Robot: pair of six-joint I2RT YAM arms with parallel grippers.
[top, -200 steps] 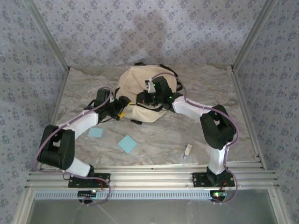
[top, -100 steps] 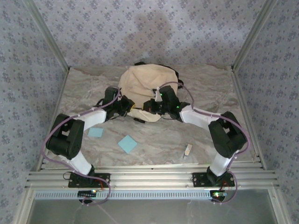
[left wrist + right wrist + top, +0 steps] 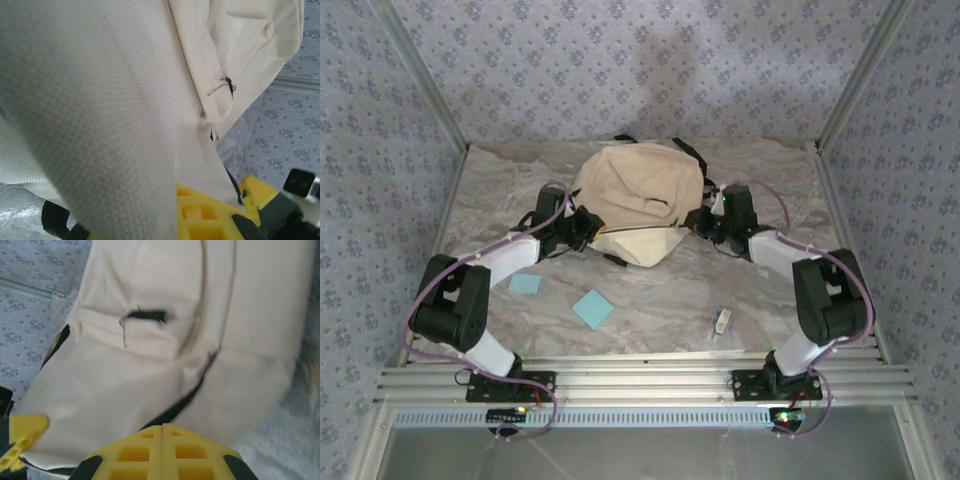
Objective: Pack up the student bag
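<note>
My left gripper (image 3: 588, 224) has just snapped closed. A second ago its jaws stood wide; now the yellow fingers (image 3: 200, 216) seem to pinch a fold of cream cloth at the near left edge of the student bag (image 3: 640, 190), and that cloth drapes right over my left wrist camera. My right gripper (image 3: 700, 218) is shut tight too, its yellow fingertips (image 3: 145, 457) pressed together just where the black zip line (image 3: 175, 407) runs down to them. Whether a pull tab sits between them I cannot tell. That hand has travelled from over the middle of the bag out to its right side, and the bag now lies flatter and wider. I judge that I am anchoring one side and drawing the zip along, so opening comes first and packing has not begun.

The bag lies toward the back of the table (image 3: 660, 290), between my two hands. Further from my fingers, back toward my bases, wait a blue paper square (image 3: 592, 308), a second blue square (image 3: 525, 283) just beside my left forearm, and a small pale object (image 3: 722, 321) I cannot identify. To fetch any of them one hand must let go. Beyond everything stands the patterned wall (image 3: 640, 60).
</note>
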